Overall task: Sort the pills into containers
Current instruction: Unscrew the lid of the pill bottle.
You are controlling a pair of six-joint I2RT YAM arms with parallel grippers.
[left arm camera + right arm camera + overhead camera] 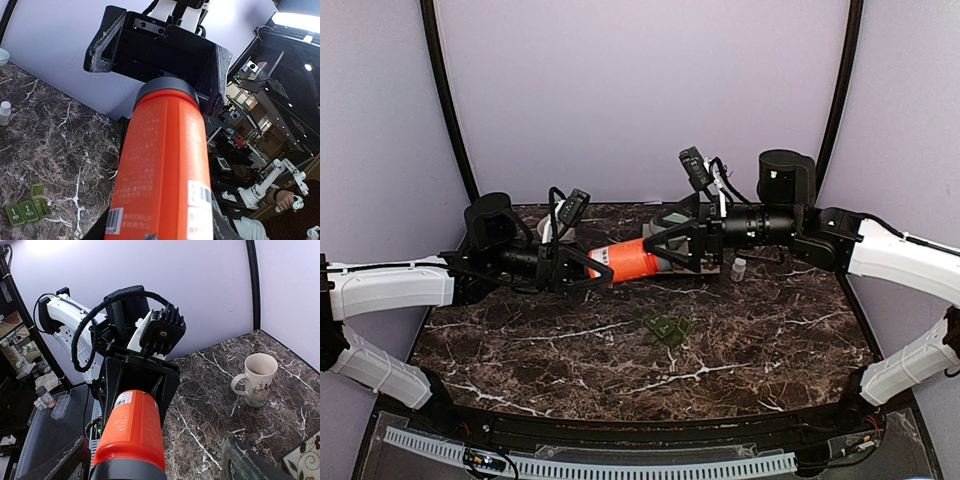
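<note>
Nearest the bases, bare marble table (520, 350), free across the near half. A little farther, near the middle, the pill box (668, 330), flat on the marble, one lid seemingly flipped up, well apart from both grippers. Above and just beyond it, the orange bottle (625, 260), level in the air, clamped at its base end by the left gripper (586, 266) at a middling width. At the dark cap (167, 87), the right gripper (658, 250): jaws wide, standing either side of the cap, not pinching it. Likely step in hand: closing on the cap to twist it off. Risks from here: closing off-centre and skidding round the smooth cap; turning the whole bottle inside too light a left hold; scattering pills (none visible, presumably inside) over the marble and off its edge on freeing the cap with the bottle level. Safer to tip the mouth upward first. Farther back, a small white vial (739, 267) just beyond the right gripper, liable to be clipped by a swinging wrist; a mug (257, 377) toward the far edge. Little room at the back, with the wall (640, 90) close behind the table; side edges hemmed by black posts (450, 120); best open room toward the near side, above and around the pill box.
</note>
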